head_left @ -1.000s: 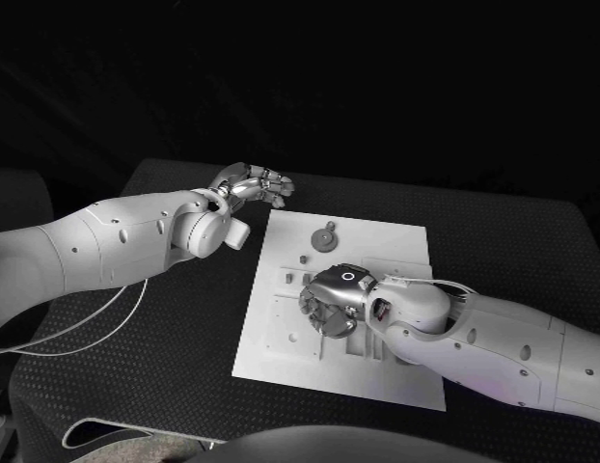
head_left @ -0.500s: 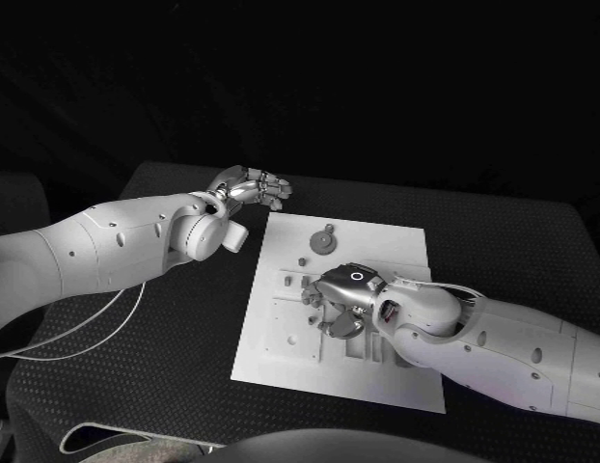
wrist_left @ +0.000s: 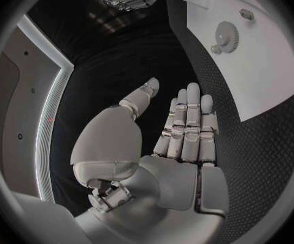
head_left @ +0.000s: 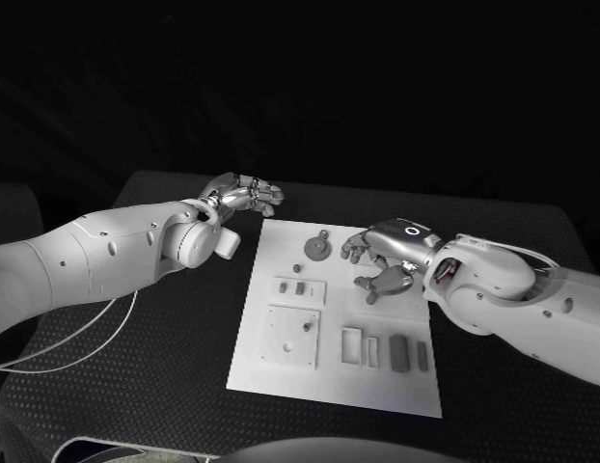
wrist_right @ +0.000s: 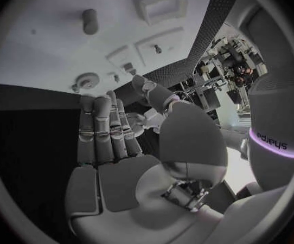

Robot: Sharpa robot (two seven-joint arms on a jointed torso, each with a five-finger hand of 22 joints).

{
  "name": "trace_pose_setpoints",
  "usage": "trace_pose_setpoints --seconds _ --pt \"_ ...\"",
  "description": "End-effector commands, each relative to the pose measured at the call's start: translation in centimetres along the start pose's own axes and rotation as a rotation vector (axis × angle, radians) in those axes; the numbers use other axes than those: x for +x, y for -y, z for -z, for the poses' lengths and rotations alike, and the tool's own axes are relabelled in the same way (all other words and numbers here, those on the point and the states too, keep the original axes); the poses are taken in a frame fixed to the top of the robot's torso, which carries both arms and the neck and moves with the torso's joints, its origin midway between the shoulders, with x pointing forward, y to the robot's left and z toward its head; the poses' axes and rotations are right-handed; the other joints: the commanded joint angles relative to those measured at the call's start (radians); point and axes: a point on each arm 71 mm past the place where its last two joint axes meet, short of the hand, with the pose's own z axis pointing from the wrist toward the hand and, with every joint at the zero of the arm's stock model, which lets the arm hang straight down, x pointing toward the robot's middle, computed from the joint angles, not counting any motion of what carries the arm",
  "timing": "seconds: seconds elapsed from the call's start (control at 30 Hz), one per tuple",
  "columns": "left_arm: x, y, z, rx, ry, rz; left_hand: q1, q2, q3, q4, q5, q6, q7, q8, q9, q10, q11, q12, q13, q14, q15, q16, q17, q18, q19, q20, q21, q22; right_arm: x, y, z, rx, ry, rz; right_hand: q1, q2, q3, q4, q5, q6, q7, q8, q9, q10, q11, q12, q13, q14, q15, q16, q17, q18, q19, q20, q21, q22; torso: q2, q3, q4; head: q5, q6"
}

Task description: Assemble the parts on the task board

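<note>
Over the far right part of the task board (head_left: 331, 374) you have the right hand (head_left: 388, 256), fingers (head_left: 379, 284) loosely apart and holding nothing. Your left hand (head_left: 249, 194) sits off the board's far left corner, above the bench (head_left: 148, 338), fingers straight and together (also holding nothing). Just beside the right hand, a round gear-like part (head_left: 321, 248) lies on the board, with small blocks and slotted parts nearer you.
</note>
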Motion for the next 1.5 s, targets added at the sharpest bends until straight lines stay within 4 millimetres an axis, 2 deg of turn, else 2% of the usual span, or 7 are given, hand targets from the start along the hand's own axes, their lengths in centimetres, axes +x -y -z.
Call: trace_pose_setpoints --seconds 0.03,0.33,0.5,0.77,1.07,1.23,1.5 --pt "0.1 0.1 -0.1 0.011 -0.011 0.012 -0.004 0.001 -0.001 0.005 -0.005 -0.001 0.005 0.003 -0.001 -0.001 0.002 0.006 -0.001 0.005 -0.001 -0.005 0.002 0.004 0.006 0.004 -0.006 0.016 0.2 1.4 0.8 0.038 -0.087 -0.020 -0.009 0.007 -0.015 -0.001 0.011 0.004 -0.008 0.007 0.001 0.008 0.000 0.008 -0.003 0.005 -0.001 0.004 0.001 0.013 0.004 -0.003 0.003 0.002 -0.001 0.0004 -0.0001 -0.008 0.006" --pt "0.0 0.1 -0.2 0.011 -0.007 0.011 -0.004 0.002 -0.001 0.005 -0.005 0.000 0.005 0.003 -0.001 0.001 0.001 0.006 -0.001 0.005 -0.001 -0.005 0.002 0.004 0.006 0.004 -0.006 0.016 1.1 3.6 1.6 0.109 -0.172 0.011 -0.040 -0.005 -0.077 -0.001 0.018 -0.011 -0.032 0.007 -0.003 -0.034 0.014 0.005 -0.025 -0.012 0.012 0.004 0.003 0.013 -0.012 -0.001 -0.002 0.008 -0.004 0.0054 -0.0067 -0.006 0.009" --pt "0.1 0.0 -0.3 0.011 -0.009 0.014 -0.004 0.002 -0.001 0.005 -0.005 0.000 0.005 0.003 -0.001 0.001 0.001 0.007 -0.001 0.005 -0.001 -0.005 0.002 0.004 0.006 0.004 -0.006 0.016 2.5 3.3 1.2 0.101 -0.195 0.018 -0.044 -0.004 -0.097 0.000 -0.009 -0.020 -0.039 0.007 -0.004 -0.045 0.017 0.009 -0.035 -0.019 0.015 0.008 0.005 0.013 -0.016 0.001 -0.004 0.010 -0.003 0.0044 -0.0046 -0.008 0.010" --pt "0.2 -0.1 -0.3 0.008 -0.011 0.016 -0.004 0.003 -0.001 0.006 -0.005 -0.001 0.005 0.004 -0.001 0.002 0.000 0.007 -0.001 0.005 -0.001 -0.005 0.002 0.004 0.007 0.004 -0.006 0.016 3.6 3.0 1.2 0.098 -0.250 0.029 -0.032 0.003 -0.098 -0.001 -0.009 -0.022 -0.039 0.010 -0.004 -0.035 0.013 0.022 -0.038 -0.019 0.011 0.010 0.005 0.013 -0.016 0.000 -0.004 0.012 -0.002 0.0008 0.0026 -0.013 0.006" --pt "0.1 -0.1 -0.2 0.008 -0.011 0.017 -0.004 0.004 -0.001 0.006 -0.005 -0.001 0.005 0.004 -0.001 0.002 0.000 0.007 -0.001 0.005 -0.001 -0.005 0.003 0.004 0.006 0.004 -0.006 0.017 4.2 2.6 1.1 0.083 -0.278 0.039 -0.016 0.023 -0.096 -0.001 -0.010 0.004 -0.026 0.027 0.000 -0.010 0.003 0.049 -0.041 -0.015 0.002 0.015 0.004 0.013 -0.012 -0.001 -0.004 0.015 -0.002 0.0006 -0.0010 -0.013 0.002" --pt "0.2 -0.1 -0.3 0.008 -0.013 0.017 -0.004 0.004 -0.001 0.006 -0.005 -0.001 0.005 0.004 -0.001 0.002 0.000 0.007 -0.001 0.005 -0.001 -0.005 0.003 0.004 0.006 0.004 -0.006 0.017 4.6 2.2 0.9 0.076 -0.278 0.048 0.009 0.055 -0.013 0.007 -0.119 0.048 -0.025 0.045 -0.002 0.044 -0.018 0.093 -0.041 0.001 -0.018 0.016 -0.001 0.013 0.003 -0.004 -0.004 0.015 -0.002 0.0002 -0.0002 -0.015 0.001" --pt "0.1 -0.1 -0.3 0.008 -0.011 0.017 -0.005 0.004 -0.001 0.007 -0.005 -0.001 0.005 0.004 -0.001 0.002 0.000 0.007 -0.001 0.005 -0.001 -0.006 0.003 0.003 0.006 0.004 -0.006 0.017 5.3 1.7 0.4 0.063 -0.257 0.040 -0.005 0.063 0.047 0.010 -0.128 0.075 -0.027 0.054 -0.006 0.073 -0.030 0.118 -0.041 0.011 -0.030 0.017 -0.003 0.013 0.015 -0.008 0.001 0.020 -0.002 0.0012 0.0010 -0.013 -0.004"
